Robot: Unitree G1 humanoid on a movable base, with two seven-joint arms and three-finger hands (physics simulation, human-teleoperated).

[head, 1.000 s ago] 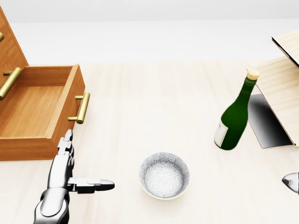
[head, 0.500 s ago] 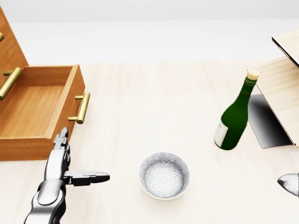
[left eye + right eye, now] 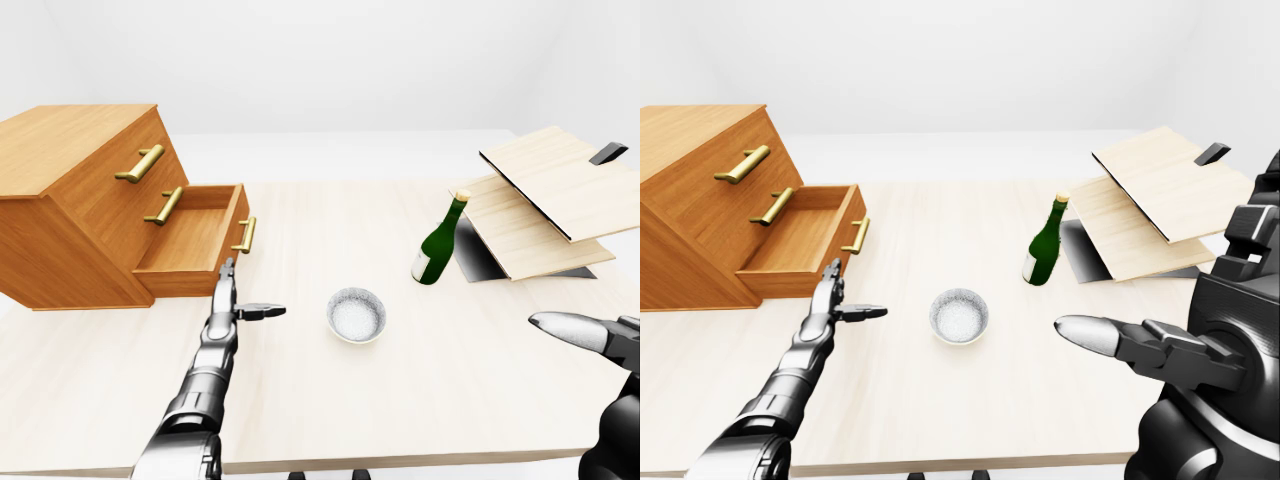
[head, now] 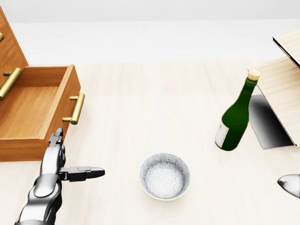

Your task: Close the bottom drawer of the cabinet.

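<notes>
Fingers (image 4: 56, 138) of the left hand (image 4: 58, 161) are spread apart, nothing gripped: two point up at the drawer's front corner, the thumb is stuck out sideways toward the bowl (image 4: 165, 176). Whether the tips are actually pressed on the wood can't quite be told, but it looks like touching or just short of it.

The bottom drawer (image 4: 35, 110) is pulled well out of the cabinet (image 3: 70, 190), at the left of the head view, with its brass handle (image 4: 75, 108) just above the fingertips. Being stiff wood on slides, it should move easily under a flat push; no grasp is needed, though the front panel beside the handle would be a better contact spot than the corner, where a push could skew it.

Compared with a second ago, the drawer front has been shifted left a bit, so it's been pushed partly in, and the hand has followed it. The bottle (image 4: 236, 115) hasn't budged. Only a fingertip of the right hand (image 3: 1140, 350) is caught in the head view; in the right-eye view it's open and idle.
</notes>
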